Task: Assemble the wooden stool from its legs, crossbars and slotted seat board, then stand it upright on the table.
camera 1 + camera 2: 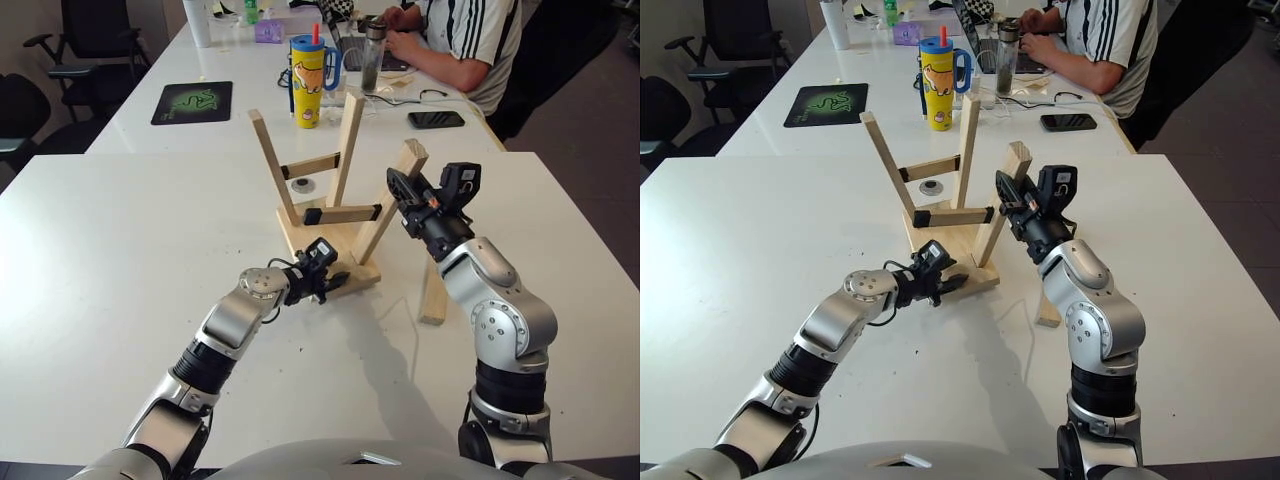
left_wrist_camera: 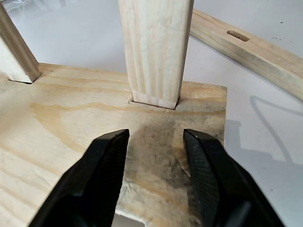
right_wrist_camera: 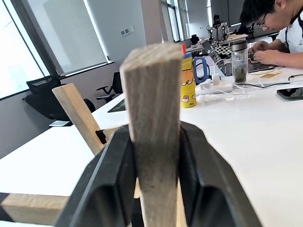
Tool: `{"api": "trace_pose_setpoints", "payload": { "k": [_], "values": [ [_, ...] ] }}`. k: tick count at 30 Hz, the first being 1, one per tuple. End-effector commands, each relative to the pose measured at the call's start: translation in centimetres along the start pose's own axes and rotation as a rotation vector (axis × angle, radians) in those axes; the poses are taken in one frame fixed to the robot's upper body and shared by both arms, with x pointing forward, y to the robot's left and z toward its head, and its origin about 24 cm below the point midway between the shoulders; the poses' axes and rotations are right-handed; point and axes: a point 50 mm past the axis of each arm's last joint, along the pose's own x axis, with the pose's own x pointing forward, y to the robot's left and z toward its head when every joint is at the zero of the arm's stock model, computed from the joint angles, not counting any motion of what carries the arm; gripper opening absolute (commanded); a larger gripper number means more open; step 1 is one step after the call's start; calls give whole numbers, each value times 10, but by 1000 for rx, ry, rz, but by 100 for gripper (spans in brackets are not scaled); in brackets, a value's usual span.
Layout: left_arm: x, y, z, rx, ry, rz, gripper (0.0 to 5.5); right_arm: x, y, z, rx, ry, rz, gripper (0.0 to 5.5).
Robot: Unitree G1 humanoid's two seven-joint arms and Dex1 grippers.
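Clamping right pincer (image 1: 398, 192) on leg (image 1: 413, 158) seated in seat board (image 1: 332, 240) slot; left pincer (image 2: 155, 139) released.

Office, long white tables (image 1: 120, 260), swivel chairs (image 1: 95, 35), large windows (image 3: 52, 42)

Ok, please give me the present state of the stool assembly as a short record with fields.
stool: upside down, three standing legs set in the seat board, which lies flat on the table
crossbars: upper crossbar fitted between two standing legs, lower crossbar fitted only to the held leg
loose leg: lying on the table beside the right arm
right hand: shut on the held leg, near its upper end
left hand: open, at the seat board's near corner
not yet done: fourth leg, turning upright
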Motion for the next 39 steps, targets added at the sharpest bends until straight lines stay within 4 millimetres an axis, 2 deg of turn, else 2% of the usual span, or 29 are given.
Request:
{"api": "trace_pose_setpoints", "payload": {
  "k": [1, 4, 8, 14, 20, 24, 26, 28, 31, 33, 36, 37, 39],
  "values": [
    [-4, -2, -28, -33, 125, 8, 213, 5, 15, 39, -18, -159, 73, 103],
    [-6, -3, -37, -55, 152, 6, 213, 8, 14, 46, -95, -171, 76, 103],
    [-8, -3, -47, -86, 188, 15, 213, 10, 24, 54, -254, -191, 146, 103],
    [-8, -3, -54, -104, 208, 16, 213, 13, 23, 34, -276, -75, 178, 103],
    [-8, -1, -61, -126, 227, 25, 213, 13, 30, 19, -376, 15, 243, 103],
    [-8, -1, -67, -139, 244, 24, 213, 16, 37, 34, -286, -73, 244, 103],
    [-10, 0, -71, -146, 256, 32, 213, 21, 34, 42, -221, -96, 199, 103],
    [-10, 1, -74, -150, 266, 39, 213, 26, 28, 36, -211, -36, 151, 103],
    [-9, 2, -77, -155, 281, 50, 213, 30, 21, 34, -98, 5, 87, 103],
    [-10, 3, -79, -158, 291, 56, 213, 30, 25, 44, -148, -41, 90, 103],
    [-10, 4, -82, -158, 310, 64, 213, 26, 47, 72, -227, -208, 206, 103],
    [-10, 5, -83, -157, 314, 65, 213, 25, 51, 74, -257, -226, 245, 103],
    [-11, 6, -84, -159, 321, 72, 213, 27, 54, 67, -334, -179, 295, 103]
  ]
}}
